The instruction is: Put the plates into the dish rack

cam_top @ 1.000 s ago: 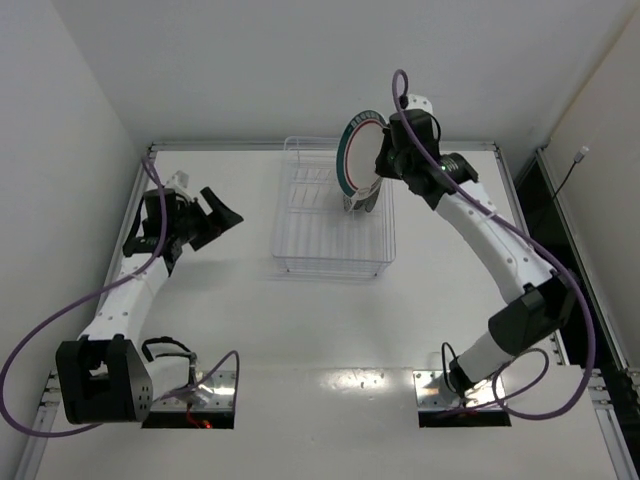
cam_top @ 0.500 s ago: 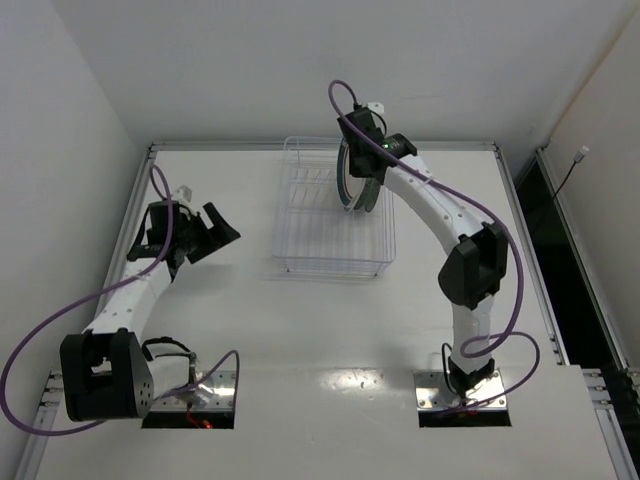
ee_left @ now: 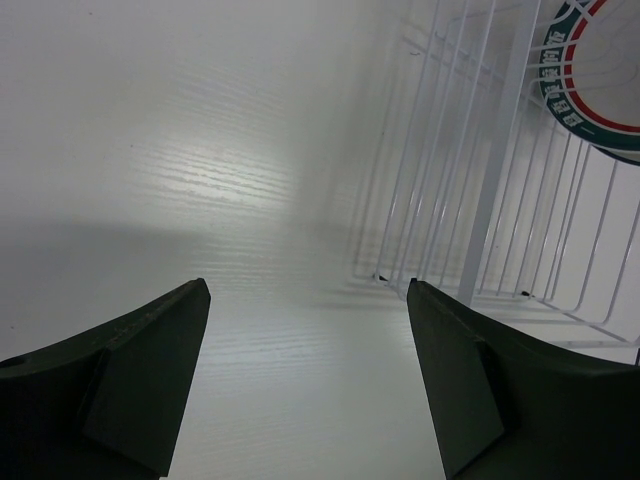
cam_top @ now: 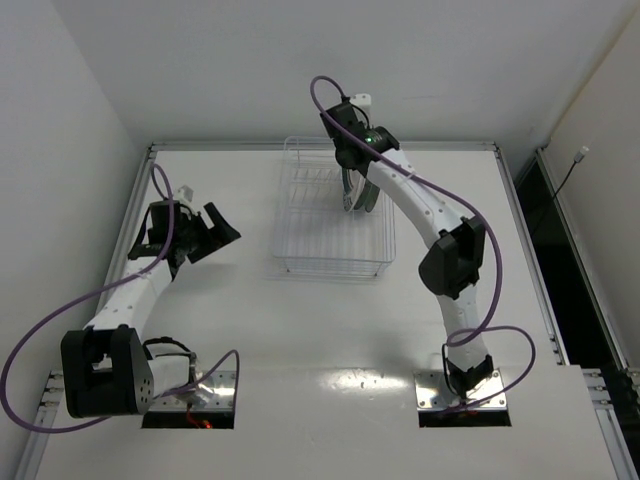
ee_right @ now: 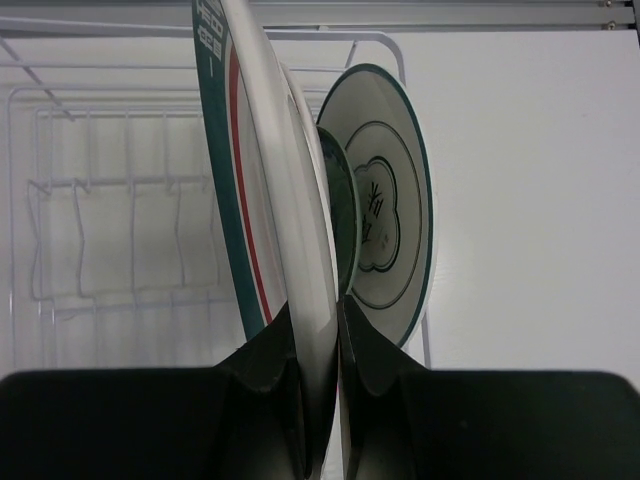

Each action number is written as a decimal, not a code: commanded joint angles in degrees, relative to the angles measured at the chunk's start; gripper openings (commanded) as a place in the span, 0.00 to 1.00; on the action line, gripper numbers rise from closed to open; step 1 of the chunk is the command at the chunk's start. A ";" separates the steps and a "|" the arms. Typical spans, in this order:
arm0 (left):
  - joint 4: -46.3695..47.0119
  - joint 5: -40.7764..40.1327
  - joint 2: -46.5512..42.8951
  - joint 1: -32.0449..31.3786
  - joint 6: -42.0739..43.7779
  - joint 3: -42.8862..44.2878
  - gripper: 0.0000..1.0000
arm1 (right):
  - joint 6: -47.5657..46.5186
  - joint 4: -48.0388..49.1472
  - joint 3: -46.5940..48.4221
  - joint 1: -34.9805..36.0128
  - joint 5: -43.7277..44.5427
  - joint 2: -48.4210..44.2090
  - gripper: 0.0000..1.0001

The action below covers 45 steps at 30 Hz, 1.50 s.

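Top external view: a plain white bench (cam_top: 300, 330), closed in by bare white walls (cam_top: 250, 60) at the back and on both sides.
Dish rack: the dish rack (cam_top: 325, 240) stands at the far middle of the bench. It is a pale, see-through rectangle with ribbed sides.
Only from above: the whole layout at once. The left pincer (cam_top: 212, 228) hangs over bare bench well to the left of the rack. The right arm (cam_top: 420, 205) arches over the rack's far right part.
Only from the left wrist: faint grain in the bench top and the rack's ribs from low down. Through the ribs shows the face of an upright plate (ee_left: 590, 75), which has a teal rim with pale marks and a red ring.
Only from the right wrist: three plates on edge, close together.
Held plate: the held plate (ee_right: 262, 200) is white with a teal rim and a red ring. It is upright and seen edge-on at the rack's far right part. Whether its lower edge touches the rack cannot be told.
Behind it: a dark teal plate (ee_right: 342, 215) sits just beside it. Next comes a white motif plate (ee_right: 385, 225) with a thin teal rim and a cloud-shaped centre drawing.
Right pincer: the right pincer (ee_right: 318, 350) is nearly closed, its two dark fingers pinching the held plate's rim.
Left pincer: spread wide, with nothing between its fingers.
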 commanded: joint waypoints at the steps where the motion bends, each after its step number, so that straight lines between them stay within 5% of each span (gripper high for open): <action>1: 1.82 0.13 -0.09 0.56 1.00 0.50 0.78 | -1.16 -0.70 4.59 0.55 5.10 1.65 0.00; 15: 1.82 1.18 -0.09 0.56 0.47 0.50 0.78 | -1.16 -1.24 6.26 2.75 8.27 7.10 0.00; 25: 2.35 1.71 -0.09 0.56 0.47 0.50 0.78 | 0.69 1.93 2.23 2.22 -3.06 7.64 0.05; 32: 2.35 1.71 0.44 0.56 0.47 0.50 0.78 | 0.69 3.59 0.38 2.22 -6.49 3.86 0.26; 45: 1.82 0.13 0.44 0.56 0.47 0.50 0.78 | -0.98 1.22 -4.70 1.17 -8.52 -10.88 0.43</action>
